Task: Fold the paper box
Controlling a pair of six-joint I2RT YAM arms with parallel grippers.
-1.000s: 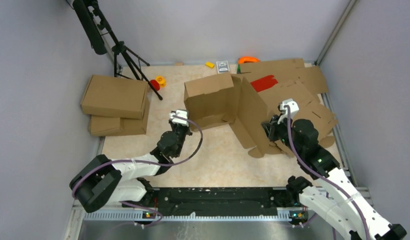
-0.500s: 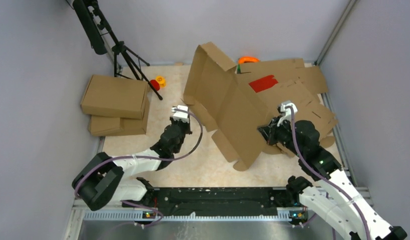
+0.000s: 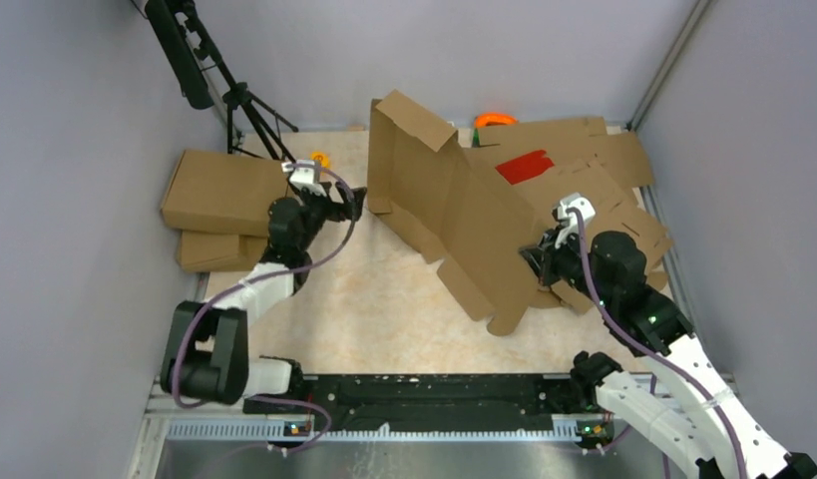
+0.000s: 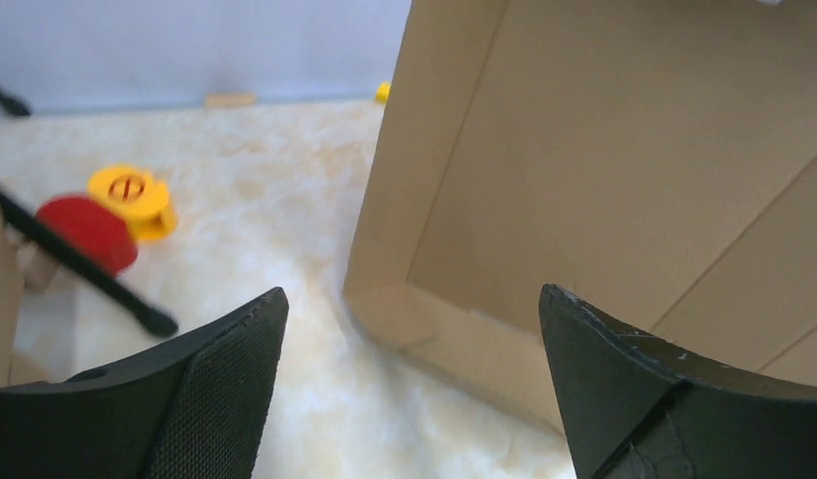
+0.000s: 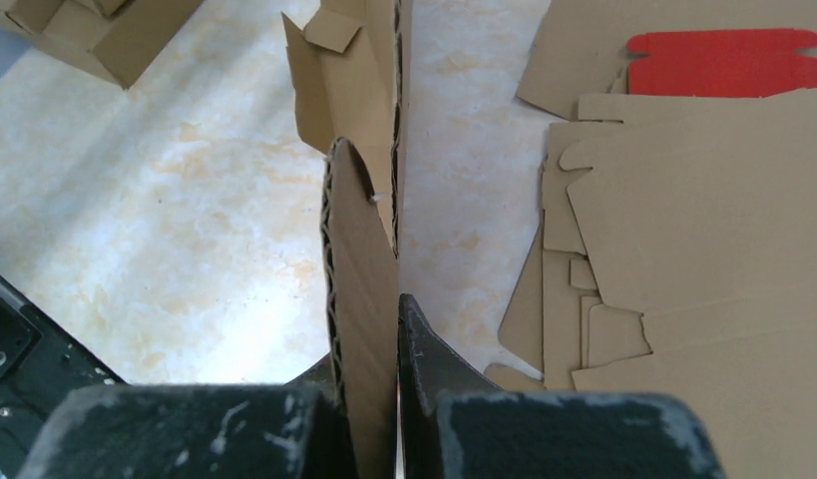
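Got my right gripper (image 5: 386, 339) clamped on the edge of the paper box (image 3: 454, 220), which stands tilted mid-way across the bench (image 3: 384, 309), left gripper (image 4: 412, 294) wide open by its corner, tripod leg (image 4: 150, 315) and spools (image 4: 130, 195) crowding me there.

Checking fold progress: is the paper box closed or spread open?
Spread open: the paper box stands tilted on edge, only its far-end walls folded up, the right gripper pinching one panel.

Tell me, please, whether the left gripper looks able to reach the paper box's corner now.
Probably yes: the left gripper stands open, facing the paper box's lower corner, and nothing shows between them in the left wrist view.
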